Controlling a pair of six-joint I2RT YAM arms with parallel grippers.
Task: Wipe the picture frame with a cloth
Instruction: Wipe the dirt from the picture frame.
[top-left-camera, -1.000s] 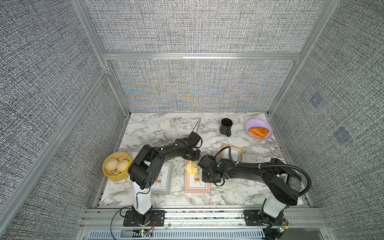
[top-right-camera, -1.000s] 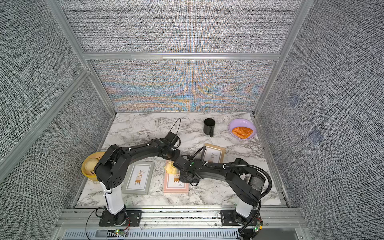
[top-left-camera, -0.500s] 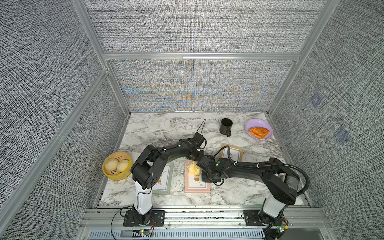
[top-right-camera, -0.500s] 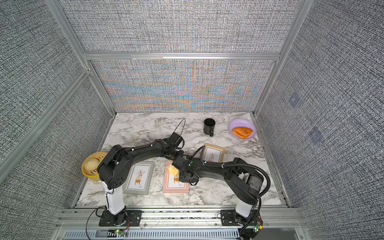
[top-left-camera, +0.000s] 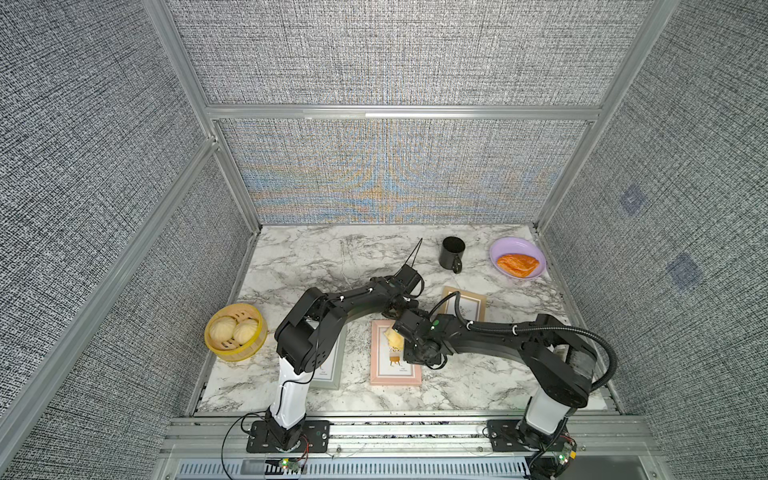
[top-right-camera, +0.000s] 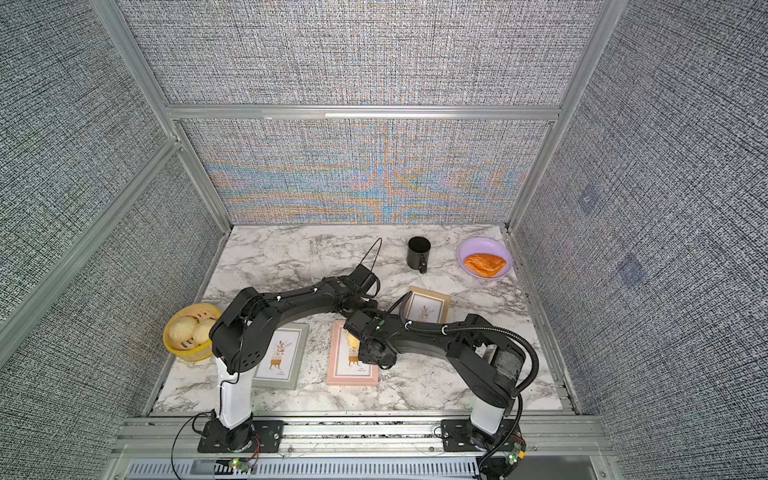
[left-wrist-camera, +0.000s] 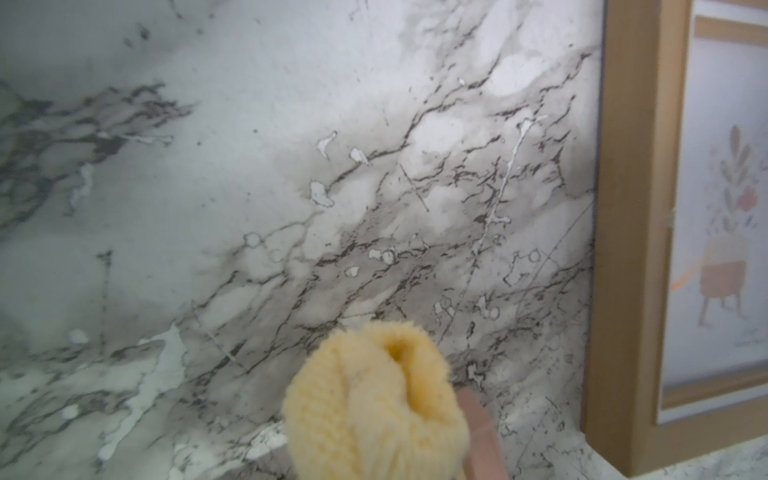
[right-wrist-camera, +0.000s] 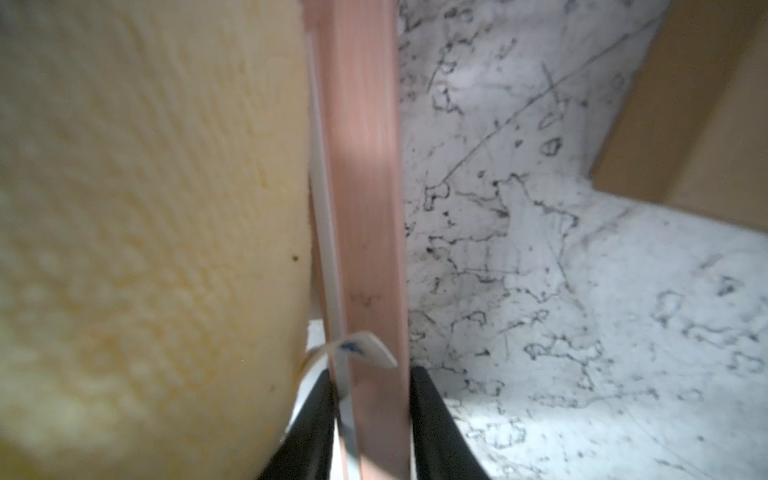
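Sitting near the left edge of the marble table (top-left-camera: 311, 257), a yellow steamer basket (top-left-camera: 235, 331) holds two buns, and just right of it a grey picture frame (top-right-camera: 286, 374) lies flat, partly hidden under the left arm. Next, the left gripper (top-left-camera: 395, 316) reaches down with its jaws clenched on the cloth (left-wrist-camera: 374, 407), a bunched pale-yellow wad resting on the far end of the pink picture frame (top-left-camera: 395, 372) near the table's middle. The right gripper (right-wrist-camera: 372, 382) grasps that frame's right-hand rail, a black finger (right-wrist-camera: 316, 415) on either side, the cloth's small white tag (right-wrist-camera: 365, 347) curling just beside them. Farther right lies a tan wooden frame (top-left-camera: 467, 305); beyond it, toward the far right corner, stand a black mug (top-left-camera: 451, 252) and a purple plate (top-left-camera: 498, 249) carrying an orange pastry (top-left-camera: 517, 264).
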